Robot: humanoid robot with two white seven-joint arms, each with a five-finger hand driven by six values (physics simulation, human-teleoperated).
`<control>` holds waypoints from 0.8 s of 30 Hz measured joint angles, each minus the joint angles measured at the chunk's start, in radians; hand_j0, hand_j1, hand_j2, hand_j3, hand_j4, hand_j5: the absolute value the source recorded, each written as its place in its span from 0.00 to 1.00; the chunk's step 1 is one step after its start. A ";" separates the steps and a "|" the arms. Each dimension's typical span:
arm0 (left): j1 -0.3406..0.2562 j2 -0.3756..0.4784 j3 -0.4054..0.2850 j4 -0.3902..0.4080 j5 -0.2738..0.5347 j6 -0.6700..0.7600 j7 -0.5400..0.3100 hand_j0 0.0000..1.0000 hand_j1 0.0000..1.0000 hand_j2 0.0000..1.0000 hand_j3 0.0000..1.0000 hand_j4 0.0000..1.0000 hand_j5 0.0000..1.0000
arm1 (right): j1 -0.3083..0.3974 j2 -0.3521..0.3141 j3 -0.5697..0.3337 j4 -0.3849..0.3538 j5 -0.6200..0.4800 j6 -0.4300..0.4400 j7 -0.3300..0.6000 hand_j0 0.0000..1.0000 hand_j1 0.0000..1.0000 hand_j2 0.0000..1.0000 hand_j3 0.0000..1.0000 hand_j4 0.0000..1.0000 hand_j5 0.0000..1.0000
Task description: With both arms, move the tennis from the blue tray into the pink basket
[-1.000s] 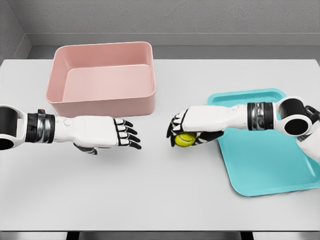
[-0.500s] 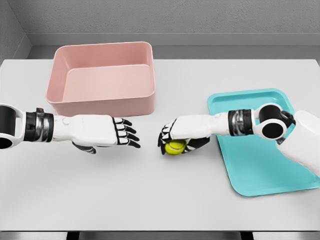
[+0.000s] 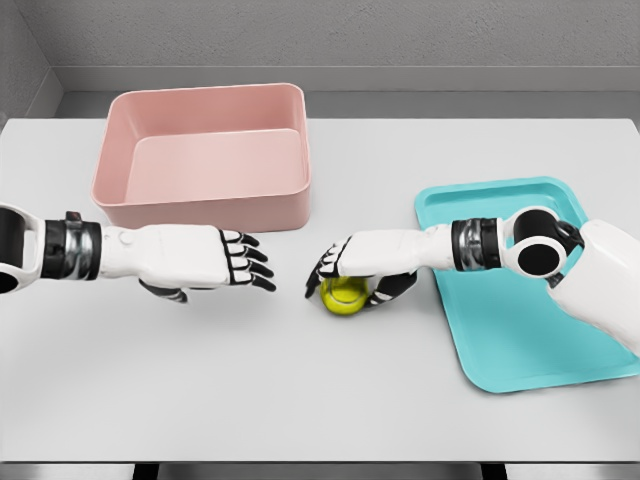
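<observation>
Head view: white bench [image 3: 320,400], grey wall behind. Pink basket [image 3: 205,155] sits far left on the bench, upright, nothing visible inside. Blue tray [image 3: 530,340] lies at the right, flat, its near corner close to the bench's front edge.

Right robot hand [image 3: 355,272] reaches in from the right, forearm crossing the tray's left rim, palm down over the tennis ball [image 3: 344,295]. Fingers have opened and straightened over the ball, letting it go; dark fingertips [image 3: 318,275] show on its left side. Ball is yellow-green, out of the tray, between tray and basket, just near of the basket's front right corner. Whether it touches the bench surface: cannot tell.

Left robot hand [image 3: 215,262] comes in from the left, level above the bench, near of the basket's front wall. Fingers extended and slightly spread, pointing right toward the ball, holding nothing; released. A gap of bare bench separates the two hands.
</observation>
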 measured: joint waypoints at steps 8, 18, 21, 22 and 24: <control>-0.023 0.002 0.000 0.000 0.001 0.000 -0.001 1.00 1.00 1.00 1.00 1.00 1.00 | -0.002 -0.001 0.002 0.000 0.000 0.007 0.000 1.00 1.00 1.00 1.00 1.00 1.00; -0.071 0.000 -0.042 0.000 0.162 0.001 -0.007 1.00 1.00 1.00 1.00 1.00 1.00 | -0.133 -0.126 -0.001 -0.022 -0.005 -0.010 0.000 1.00 1.00 1.00 1.00 1.00 1.00; -0.086 -0.001 -0.082 0.000 0.167 0.000 -0.054 1.00 1.00 1.00 1.00 1.00 1.00 | -0.161 -0.205 -0.038 -0.035 -0.010 -0.050 0.000 1.00 1.00 1.00 1.00 1.00 1.00; -0.087 -0.001 -0.090 0.000 0.165 0.000 -0.062 1.00 1.00 1.00 1.00 1.00 1.00 | -0.163 -0.232 -0.063 -0.037 -0.011 -0.058 0.000 1.00 1.00 1.00 1.00 1.00 1.00; -0.117 -0.008 -0.098 0.000 0.163 0.000 -0.072 1.00 1.00 1.00 1.00 1.00 1.00 | -0.160 -0.284 -0.105 -0.036 -0.011 -0.067 0.000 1.00 1.00 1.00 1.00 1.00 1.00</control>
